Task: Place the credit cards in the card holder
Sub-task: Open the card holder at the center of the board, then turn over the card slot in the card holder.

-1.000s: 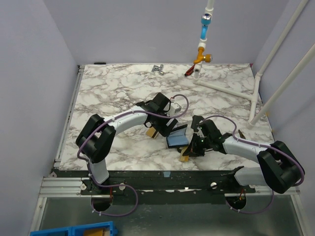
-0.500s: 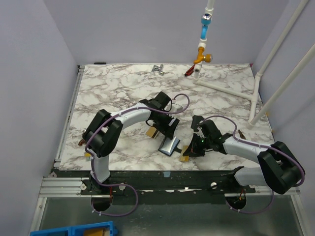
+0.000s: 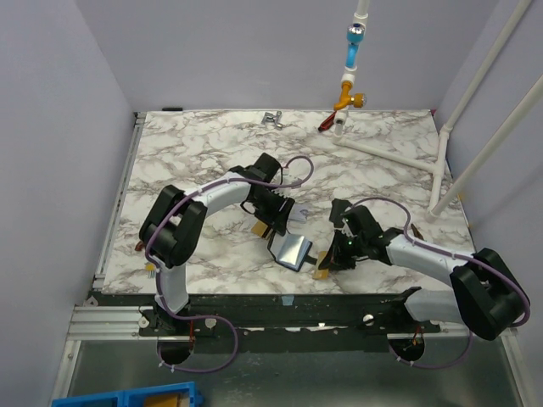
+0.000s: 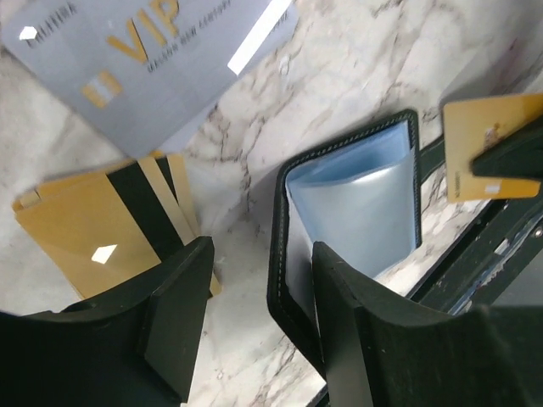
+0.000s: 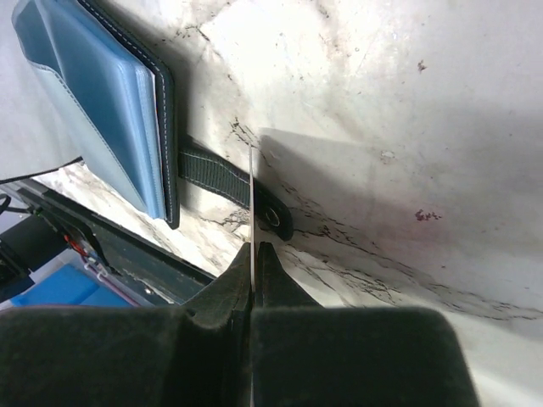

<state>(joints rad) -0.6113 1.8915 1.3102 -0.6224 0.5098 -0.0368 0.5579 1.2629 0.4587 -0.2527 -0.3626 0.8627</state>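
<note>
Several cards, one holder [image 4: 356, 203]: grey cards [image 4: 161, 68], striped cards [image 4: 93, 229] loose; right tool [image 5: 254, 252] pinches gold card [image 4: 488, 144]; left tool [image 4: 261, 264] gapes empty.

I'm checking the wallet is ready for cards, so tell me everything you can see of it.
The wallet is black, leather-like, with pale stitching along its edge and shiny blue-grey lining. It lies open, lining up, on the marble table, near the front edge. Its strap with a snap sticks out sideways.
</note>
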